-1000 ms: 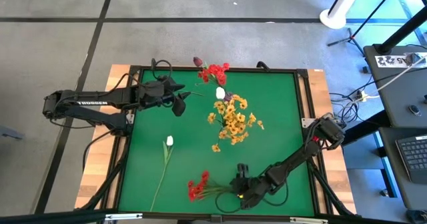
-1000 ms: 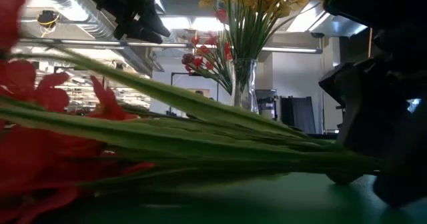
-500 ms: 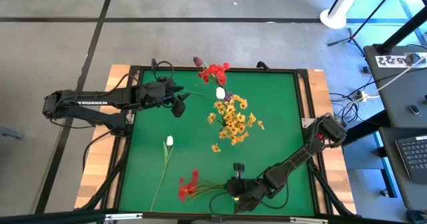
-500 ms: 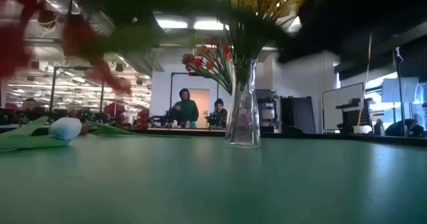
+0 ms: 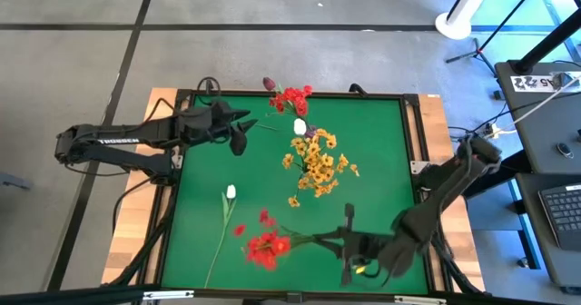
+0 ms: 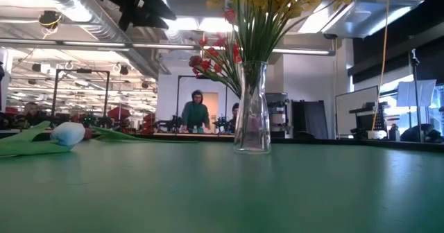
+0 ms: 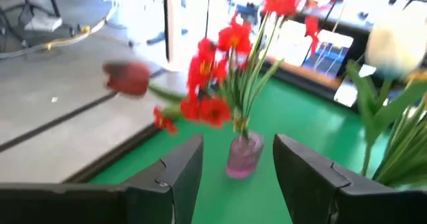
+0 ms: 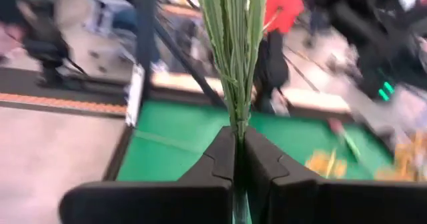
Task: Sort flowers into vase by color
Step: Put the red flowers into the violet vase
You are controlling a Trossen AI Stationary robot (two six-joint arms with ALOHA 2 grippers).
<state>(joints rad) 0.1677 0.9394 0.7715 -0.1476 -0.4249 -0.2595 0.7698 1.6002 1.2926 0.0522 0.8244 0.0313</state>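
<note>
Pinching the green stems (image 8: 235, 51) of a red bunch (image 5: 266, 244) with the right gripper (image 5: 349, 243), near the front edge of the green table (image 5: 381, 160). Pressing both dark fingers (image 8: 220, 159) tight together on those stems in the right wrist view, clamping them hard. Pointing the red blossoms toward the left side of the table, away from the right gripper.

Hanging the left gripper (image 5: 239, 138) over the back left part of the table, near the small vase (image 7: 244, 154). Keeping its two fingers (image 7: 180, 171) wide apart and holding nothing between them. Looking straight at the small vase past those fingers, with the vase a little way off and not touching them.

Standing in the small vase at the back: red flowers (image 5: 290, 98), with a dark pink bud (image 5: 269, 83) leaning out to one side. Sitting just beside them, toward the middle of the table: a white tulip bud (image 5: 300, 125).

Standing upright in the middle of the table: a tall glass vase (image 6: 253, 118) full of yellow flowers (image 5: 316, 160), spreading out wide at the top.

Lying flat on the table, on the left side: one more white tulip (image 5: 231, 192), with its long thin stem reaching toward the front edge. Resting well apart from both vases and from both grippers.

Standing far off in the room behind the table: a person in a green top (image 6: 196, 111).
</note>
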